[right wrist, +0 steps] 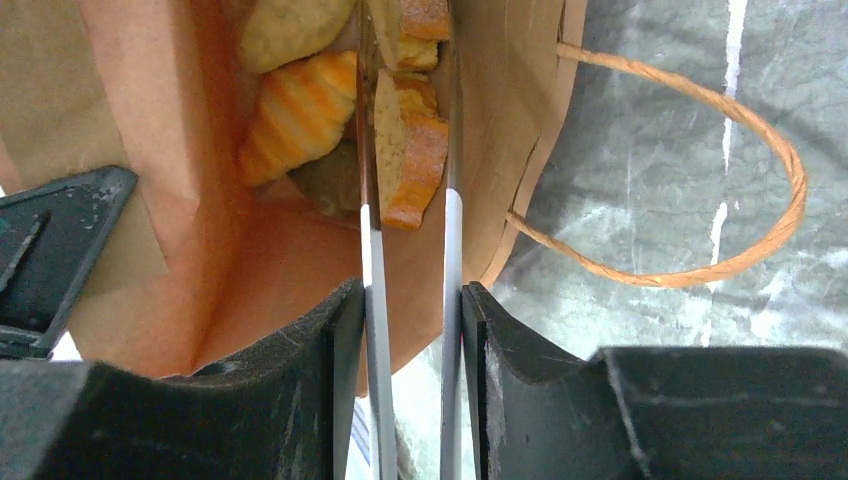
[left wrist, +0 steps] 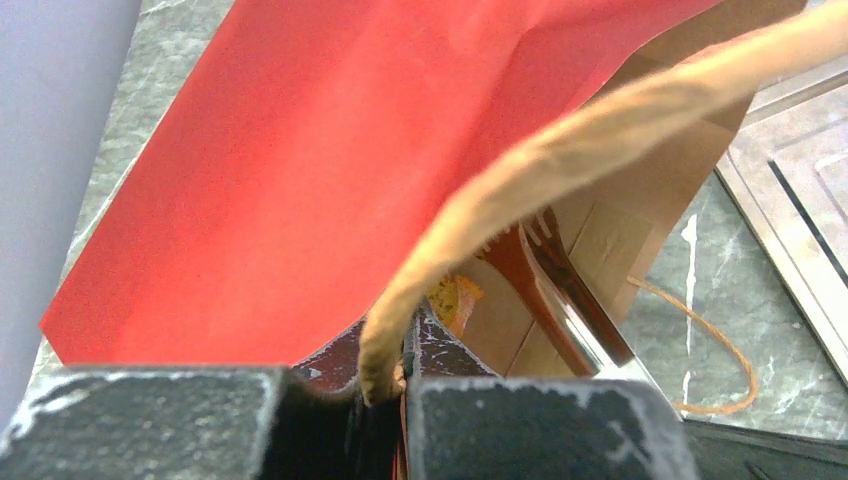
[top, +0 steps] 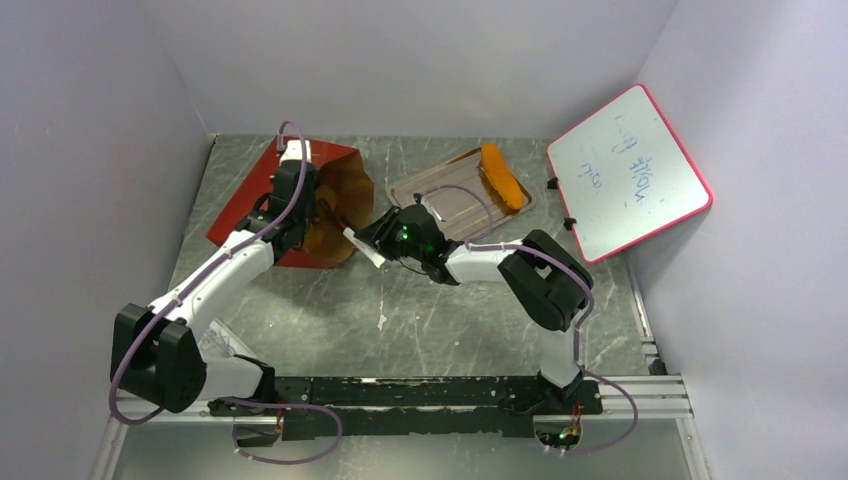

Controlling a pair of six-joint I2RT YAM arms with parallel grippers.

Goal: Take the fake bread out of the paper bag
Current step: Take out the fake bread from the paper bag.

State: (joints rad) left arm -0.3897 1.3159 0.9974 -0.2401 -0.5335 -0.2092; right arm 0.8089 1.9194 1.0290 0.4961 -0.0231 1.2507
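at the far left we see the red bag [top: 250, 195] lying on its side on the table [top: 400, 320], its brown mouth turned toward the middle. the left gripper [left wrist: 390, 345] has its fingers pinched tight on one cord handle [left wrist: 560, 160], which holds the upper lip of the mouth up. inside the bag we make out a ridged roll [right wrist: 300, 110], a pale piece [right wrist: 295, 25] beyond it, and a speckled slice [right wrist: 415, 150] just beside them. the right gripper [right wrist: 410, 295] sits at the mouth, its fingers closed on thin metal tongs [right wrist: 372, 250], and the tong blades reach in over the slice but do not touch it. the bag's other handle [right wrist: 700, 270] lies slack on the table. further right a grey tray [top: 450, 205] holds the long loaf [top: 502, 177] at its far edge. a whiteboard [top: 630, 170] leans on the right wall.
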